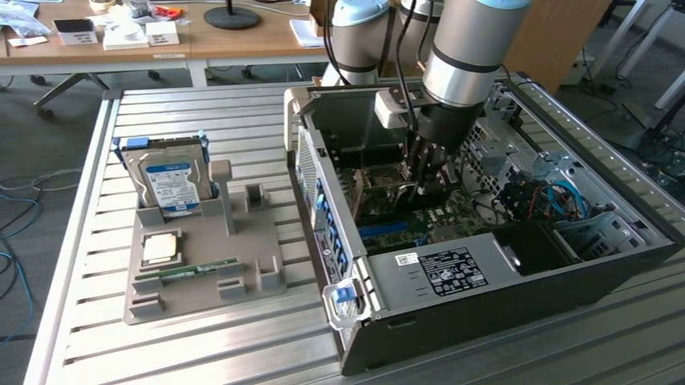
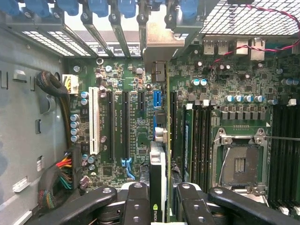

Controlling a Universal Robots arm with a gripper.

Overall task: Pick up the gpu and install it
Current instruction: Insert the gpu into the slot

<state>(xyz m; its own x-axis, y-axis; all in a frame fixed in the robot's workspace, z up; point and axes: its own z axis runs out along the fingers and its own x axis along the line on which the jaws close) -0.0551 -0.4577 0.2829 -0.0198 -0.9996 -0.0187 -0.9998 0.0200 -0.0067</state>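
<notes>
The end effector (image 2: 161, 199) is clenched on the gpu (image 2: 158, 173), with a black finger (image 2: 137, 202) pressing on each face of the card. The card stands on edge inside the open computer case (image 1: 514, 309), right over the motherboard (image 2: 131, 84). Seen from the wrist, it lies between the long black expansion slots (image 2: 117, 124) and the memory slots beside the bare processor socket (image 2: 239, 161). Its silver end bracket (image 2: 159, 42) reaches the row of blue clips at the back wall. I cannot tell whether its lower edge sits in a slot.

A green Nvidia eye logo shows on the card's shroud, just between the fingers. White lettering runs along the black slots, too fine to read.

In the exterior view the arm comes straight down into the case. The power supply (image 1: 450, 273) there carries a black label with white print and a small white sticker beside it, neither of them legible.

On the slatted metal counter (image 1: 214, 112), toward the exterior view's left, a grey holder (image 1: 252, 277) keeps a hard drive (image 1: 172, 183) upright. The drive has a blue-and-white label whose words I cannot read. A square silver processor (image 1: 160, 247) and a narrow green memory strip (image 1: 198, 271) lie on the same holder.
</notes>
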